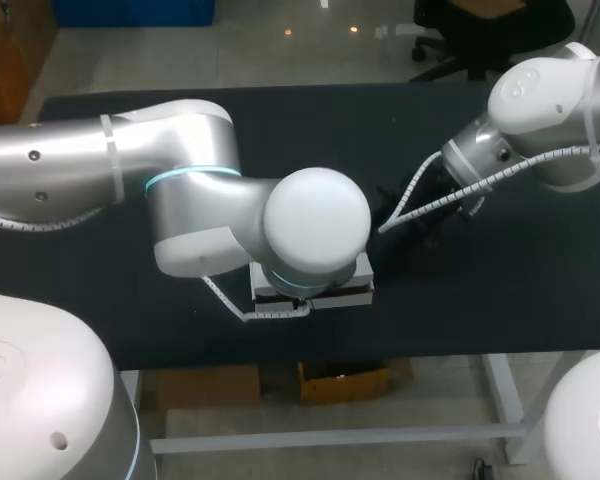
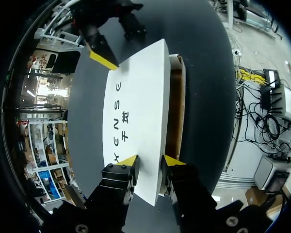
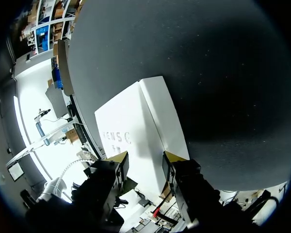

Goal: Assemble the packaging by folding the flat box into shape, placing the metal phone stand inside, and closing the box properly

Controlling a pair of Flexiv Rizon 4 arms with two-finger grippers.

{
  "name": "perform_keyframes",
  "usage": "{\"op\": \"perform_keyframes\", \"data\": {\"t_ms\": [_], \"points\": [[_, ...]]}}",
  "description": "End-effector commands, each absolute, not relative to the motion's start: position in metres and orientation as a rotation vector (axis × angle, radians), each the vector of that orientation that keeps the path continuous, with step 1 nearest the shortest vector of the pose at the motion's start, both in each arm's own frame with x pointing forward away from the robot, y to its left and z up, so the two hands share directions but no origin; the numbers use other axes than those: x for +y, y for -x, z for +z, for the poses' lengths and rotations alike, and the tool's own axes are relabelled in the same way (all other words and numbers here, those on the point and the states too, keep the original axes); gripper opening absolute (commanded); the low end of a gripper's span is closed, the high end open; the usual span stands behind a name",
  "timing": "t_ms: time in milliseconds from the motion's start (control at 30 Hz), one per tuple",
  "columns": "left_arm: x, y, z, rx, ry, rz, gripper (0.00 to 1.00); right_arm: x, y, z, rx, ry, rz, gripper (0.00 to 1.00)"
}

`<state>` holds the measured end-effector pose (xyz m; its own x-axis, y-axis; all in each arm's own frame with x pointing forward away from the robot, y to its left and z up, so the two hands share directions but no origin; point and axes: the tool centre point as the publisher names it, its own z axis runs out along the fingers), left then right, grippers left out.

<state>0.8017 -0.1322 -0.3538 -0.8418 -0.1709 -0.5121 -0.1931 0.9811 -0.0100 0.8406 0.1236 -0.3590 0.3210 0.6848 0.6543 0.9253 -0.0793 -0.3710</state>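
Shows a white box (image 2: pixel 146 114) lying on the dark counter (image 2: pixel 203 73), its lid (image 2: pixel 131 87) down but not seated, a brown strip of the inside showing along one long side. Places the left hand (image 2: pixel 151 161) at the box's near end, fingers apart and gripping nothing, tips on or just above the lid. Sets the right hand (image 3: pixel 144 157) at the far end, likewise spread and empty. Gives no glimpse of the phone stand. Looks like the closing step: press evenly from both ends, hold the box against sliding, and steer the lid's free edge inside the wall rather than crushing it.
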Motion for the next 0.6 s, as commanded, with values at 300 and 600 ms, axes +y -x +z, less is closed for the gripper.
{"op": "perform_keyframes", "data": {"t_ms": [300, 600], "points": [[-0.1362, -0.7985, -0.3599, 2.586, 0.262, 0.071, 0.31, 0.1233, -0.8397, -0.3578, -1.432, 1.831, -0.401, 0.43], [-0.1363, -0.7982, -0.3602, 2.585, 0.262, 0.068, 0.31, 0.1196, -0.8365, -0.3513, -1.432, 1.838, -0.423, 0.43]]}}
